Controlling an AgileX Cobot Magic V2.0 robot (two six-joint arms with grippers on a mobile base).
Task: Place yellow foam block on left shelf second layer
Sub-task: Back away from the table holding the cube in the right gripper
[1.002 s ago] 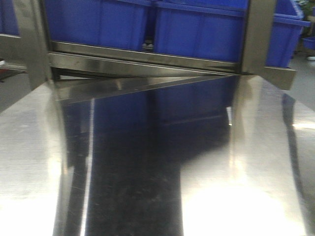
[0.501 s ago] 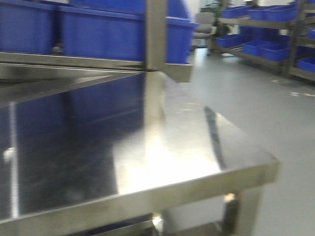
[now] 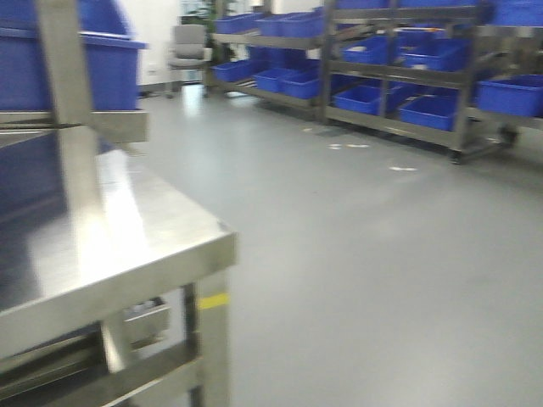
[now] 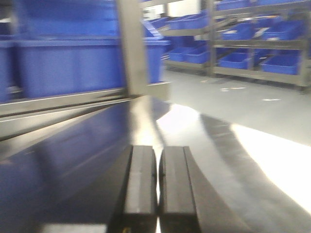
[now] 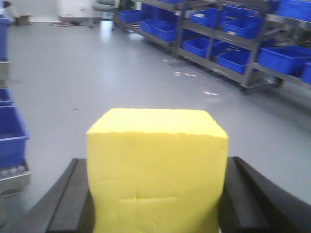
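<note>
While clamped and carried, not yet set on any shelf layer.

Item 1: yellow foam block [image 5: 157, 165]. Bright, sharp-edged, roughly cubic, fine-pored, with a faint crease low on the facing side. Held upright and square, top face level. Located off the bench, beyond its edge, with grey floor [image 5: 97, 63] and racks of blue bins visible behind it in the right wrist view.

Item 2: right gripper [image 5: 156, 171]. Dark fingers [image 5: 65, 201] pressed against the block's two opposite sides, foam filling the whole gap. Grip likely kept snug so that the light, springy piece neither slips nor tilts in transit.

Item 3: left gripper [image 4: 158, 151]. Pads brought together face to face, nothing between them. Parked low over the steel bench [image 4: 73, 160], inboard of its right edge, probably to stay out of the way.

Item 4: bench surroundings. Upright post [image 3: 64, 85] near the back edge, blue bins [image 4: 63, 63] on the rail behind it. Right front corner seen in the front view, a yellow tape mark [image 3: 214, 301] on the leg below.

Item 5: far background. Racks [image 3: 407, 85] loaded with more blue bins across open floor, plus a chair [image 3: 188, 47].

Assessment: transport stage, judging by motion blur. Target shelf not identifiable from these views. Placement ahead, calling for a level approach into the second layer before easing the grip.
</note>
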